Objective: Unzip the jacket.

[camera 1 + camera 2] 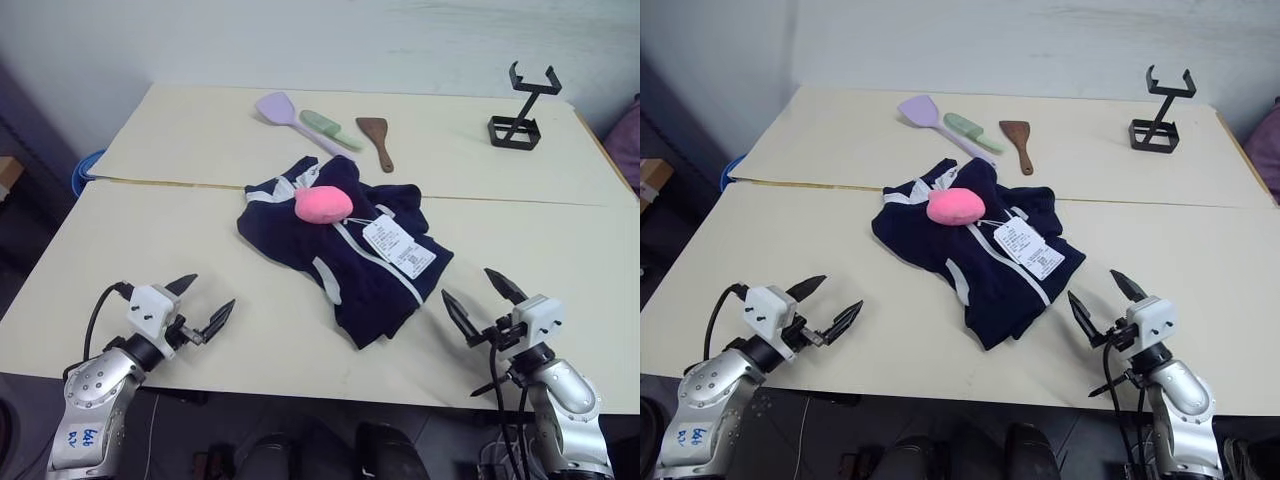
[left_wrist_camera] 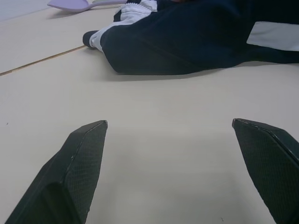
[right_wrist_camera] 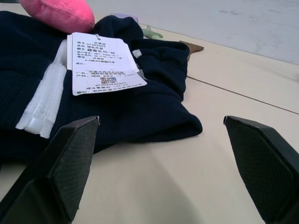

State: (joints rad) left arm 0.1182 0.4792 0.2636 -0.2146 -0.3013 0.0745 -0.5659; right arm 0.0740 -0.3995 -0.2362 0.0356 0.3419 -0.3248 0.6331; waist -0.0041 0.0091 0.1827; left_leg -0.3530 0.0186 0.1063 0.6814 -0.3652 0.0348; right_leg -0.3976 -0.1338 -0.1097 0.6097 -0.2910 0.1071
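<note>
Jacket [image 1: 345, 250] lying limp mid-table, soft, light, likely bunching; zipper pull [image 1: 345, 222] hiding near pink plush ball [image 1: 322, 204]. Left gripper [image 1: 203, 309], right gripper [image 1: 478, 294] both gaping wide, holding nothing.

The jacket [image 1: 350, 262] is dark navy knit cloth, matt, with a fine ribbed weave visible close up; its zipper [image 3: 43, 102] looks like white moulded plastic teeth. The hang tags [image 1: 399, 246] are smooth white printed paper. The pink ball [image 1: 322, 203] on the jacket has a soft plush nap. The table [image 1: 150, 240] is smooth, matt beige laminate. Far side: a lilac spatula [image 1: 283, 112] of smooth matt plastic or silicone, a brown wooden spatula [image 1: 377, 138], and a black metal stand [image 1: 520, 112]. Gripper fingers [image 2: 77, 168] are black with finely textured matt pads.
</note>
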